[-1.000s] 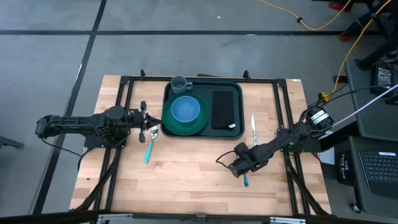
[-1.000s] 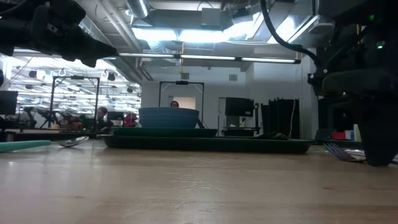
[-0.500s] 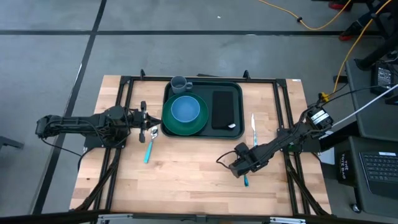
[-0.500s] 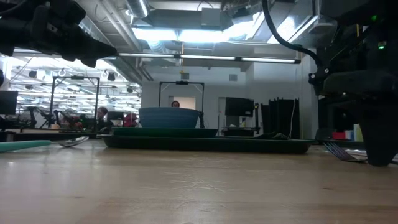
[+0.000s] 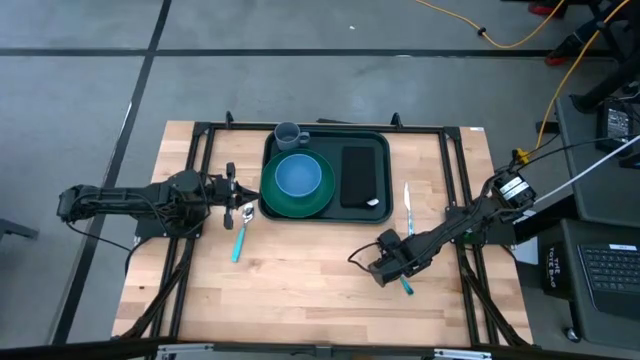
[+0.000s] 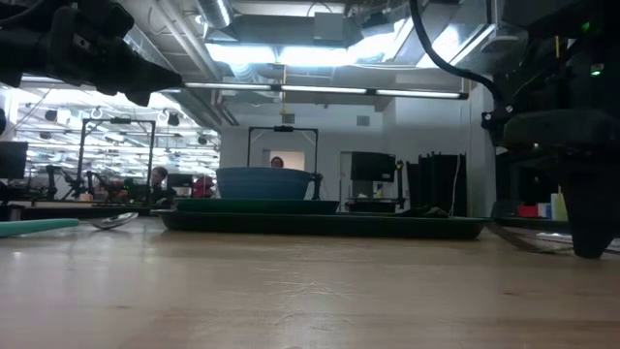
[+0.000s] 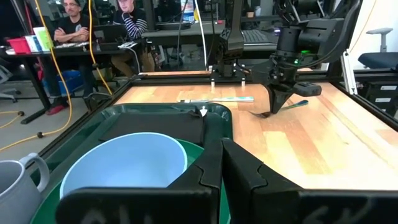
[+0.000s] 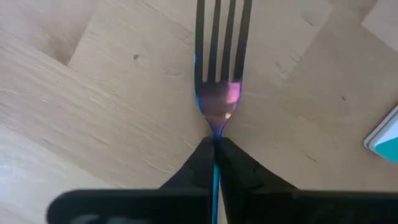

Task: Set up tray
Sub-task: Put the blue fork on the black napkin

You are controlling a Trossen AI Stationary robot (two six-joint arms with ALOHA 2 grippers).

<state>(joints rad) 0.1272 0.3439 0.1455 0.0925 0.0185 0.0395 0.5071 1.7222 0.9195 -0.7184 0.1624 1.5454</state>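
The dark green tray [image 5: 325, 150] lies at the table's far middle. It carries a green plate [image 5: 270, 195] with a blue bowl [image 5: 297, 175], a grey mug [image 5: 289, 134] and a black rectangle [image 5: 360, 176]. A fork [image 8: 217, 68] with a teal handle [image 5: 404, 285] lies to the near right of the tray, and my right gripper [image 5: 392, 270] is shut on it. My left gripper [image 5: 232, 190] waits shut just left of the tray, above a teal-handled spoon [image 5: 240, 232]. My right gripper pinches the fork's narrow neck [image 8: 216, 129], just behind the tines, between its two fingertips [image 8: 198, 155]. The fingers come from above, pointing down, one on each side of the neck. The tines stick out ahead over the wood; I cannot tell whether the fork is clear of the table.
A knife [image 5: 408, 203] lies on the wood between the tray and the right arm. Bare wood spreads across the table's near half. A black frame rail [image 5: 455, 200] runs along the table's right side. People sit at desks [image 7: 99, 25] beyond the table.
My right gripper has shut on the fork without shifting over the table. The fork's teal handle has swung a little toward the table's right edge under the gripper.
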